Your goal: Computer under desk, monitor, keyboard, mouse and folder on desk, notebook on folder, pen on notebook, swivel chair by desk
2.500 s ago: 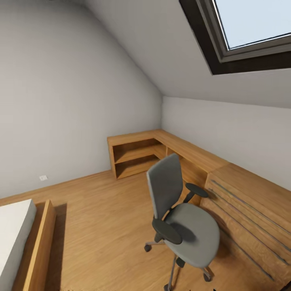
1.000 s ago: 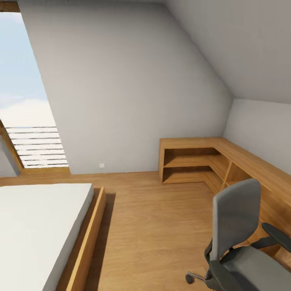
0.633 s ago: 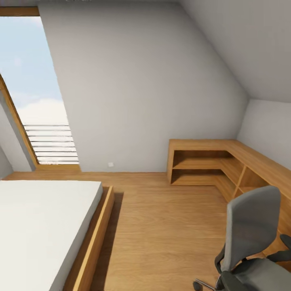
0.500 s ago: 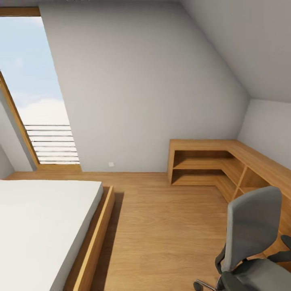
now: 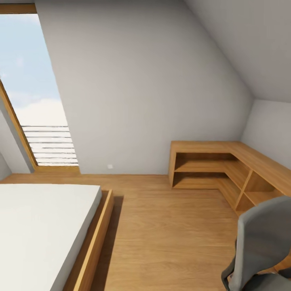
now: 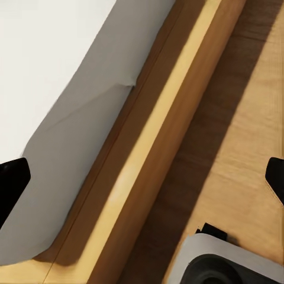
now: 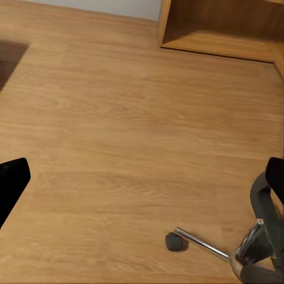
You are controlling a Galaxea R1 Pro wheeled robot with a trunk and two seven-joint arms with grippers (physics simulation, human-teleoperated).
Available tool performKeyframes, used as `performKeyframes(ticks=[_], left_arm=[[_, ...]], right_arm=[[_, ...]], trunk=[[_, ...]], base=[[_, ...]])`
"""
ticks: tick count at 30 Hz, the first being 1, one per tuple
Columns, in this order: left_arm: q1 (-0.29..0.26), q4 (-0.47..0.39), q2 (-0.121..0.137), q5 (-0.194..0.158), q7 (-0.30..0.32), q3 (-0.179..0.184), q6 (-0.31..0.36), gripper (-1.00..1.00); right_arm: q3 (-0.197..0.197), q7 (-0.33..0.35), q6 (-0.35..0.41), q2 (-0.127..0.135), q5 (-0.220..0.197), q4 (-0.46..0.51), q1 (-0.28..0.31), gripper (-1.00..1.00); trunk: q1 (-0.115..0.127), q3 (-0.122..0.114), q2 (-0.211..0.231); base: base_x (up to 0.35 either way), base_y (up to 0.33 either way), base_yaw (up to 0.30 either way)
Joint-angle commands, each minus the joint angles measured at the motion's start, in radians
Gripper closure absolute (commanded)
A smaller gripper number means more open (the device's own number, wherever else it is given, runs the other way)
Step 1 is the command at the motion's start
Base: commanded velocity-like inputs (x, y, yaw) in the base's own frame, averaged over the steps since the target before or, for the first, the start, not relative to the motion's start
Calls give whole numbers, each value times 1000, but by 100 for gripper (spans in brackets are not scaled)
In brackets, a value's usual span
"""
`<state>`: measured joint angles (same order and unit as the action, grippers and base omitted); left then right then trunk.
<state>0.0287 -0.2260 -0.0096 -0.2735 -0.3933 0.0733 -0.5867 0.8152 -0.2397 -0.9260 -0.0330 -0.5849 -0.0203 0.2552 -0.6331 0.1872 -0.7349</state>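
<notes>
Two claws, both spread wide, nothing held. Swivel chair [image 5: 262,246] sits at 4 o'clock in my head view, back upright; its chrome base [image 7: 228,251] is near my right gripper [image 7: 142,177], so right arm's closer. Left gripper [image 6: 142,177] hangs over the bed frame [image 6: 148,154].

No readable text, label, brand, number or sign appeared anywhere; the small white wall plate [image 5: 109,166] low on the pale grey wall, beside the light wooden corner shelf unit [image 5: 210,167], was blank.
</notes>
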Motion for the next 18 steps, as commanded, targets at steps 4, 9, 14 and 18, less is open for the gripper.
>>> performKeyframes(ticks=[4,9,14,18], left_arm=[[0,-2,0,-7,-5,8,-1,-100],[0,-2,0,-7,-5,8,-1,-100],[0,-2,0,-7,-5,8,-1,-100],[0,-2,0,-7,-5,8,-1,-100]], right_arm=[[9,-6,0,-1,-3,-2,1,-100],[9,-6,1,-1,-3,-2,1,-100],[9,-6,1,-1,-3,-2,1,-100],[9,-6,1,0,-3,-1,1,-100]], trunk=[[-1,1,-1],[-1,1,-1],[-1,1,-1],[-1,1,-1]], base=[[318,0,0],[316,0,0],[307,0,0],[301,0,0]])
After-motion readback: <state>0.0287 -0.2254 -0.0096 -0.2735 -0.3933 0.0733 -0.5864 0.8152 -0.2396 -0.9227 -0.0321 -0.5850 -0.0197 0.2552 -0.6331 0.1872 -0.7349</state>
